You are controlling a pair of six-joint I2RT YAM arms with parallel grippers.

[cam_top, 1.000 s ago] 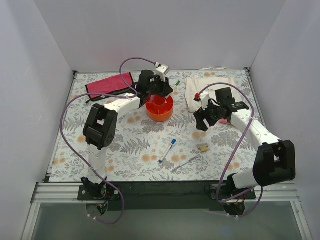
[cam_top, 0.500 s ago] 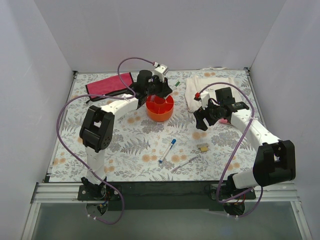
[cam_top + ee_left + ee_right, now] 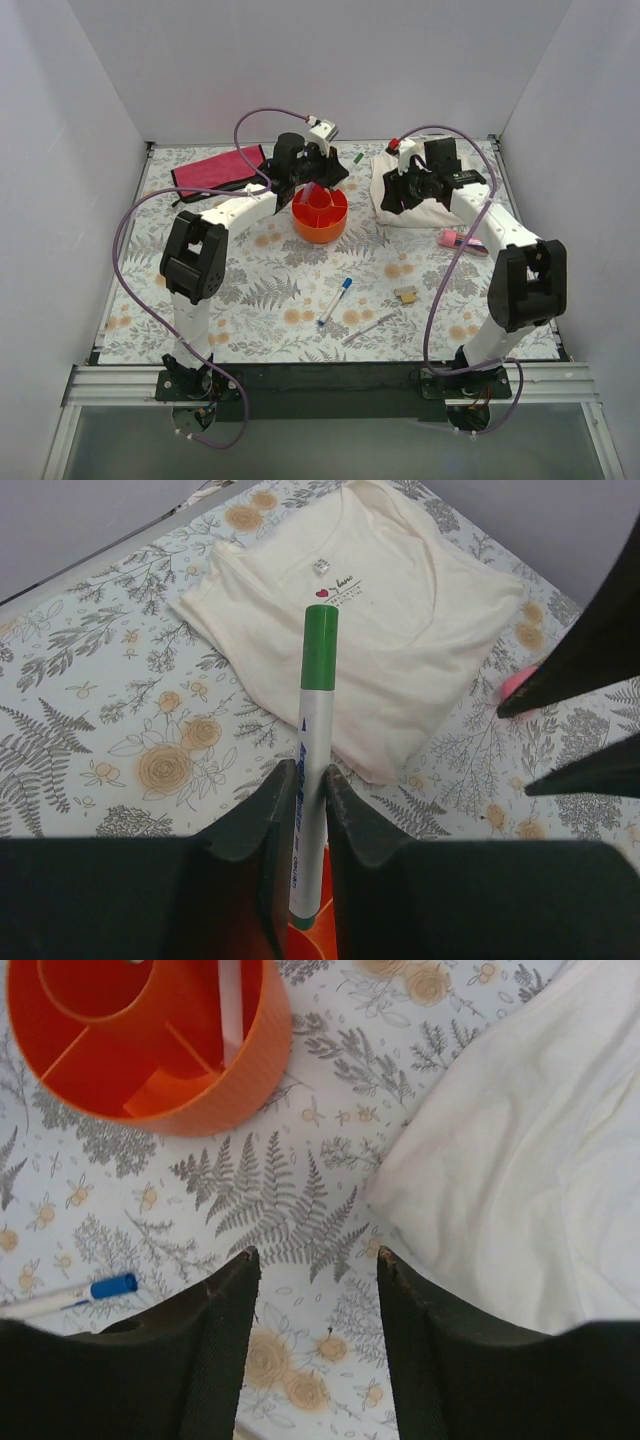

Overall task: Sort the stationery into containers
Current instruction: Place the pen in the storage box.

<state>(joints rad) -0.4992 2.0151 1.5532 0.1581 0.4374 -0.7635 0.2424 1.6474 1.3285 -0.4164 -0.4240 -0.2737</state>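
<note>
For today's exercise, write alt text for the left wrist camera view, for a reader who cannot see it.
The left gripper is shut on a white marker with a green cap, held over a sliver of orange tub. Beyond it, a folded cream T-shirt lies on a floral tablecloth.

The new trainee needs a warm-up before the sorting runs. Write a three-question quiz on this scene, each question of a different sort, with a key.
1. True or false: the left gripper is shut on the green-capped marker.
2. Pick one. The right gripper is: A) shut on a ruler; B) open and empty; C) shut on scissors.
3. Fill in the gap: the blue-capped marker lies ___ the orange tub (inside or outside).

Key: 1 true; 2 B; 3 outside.
</note>
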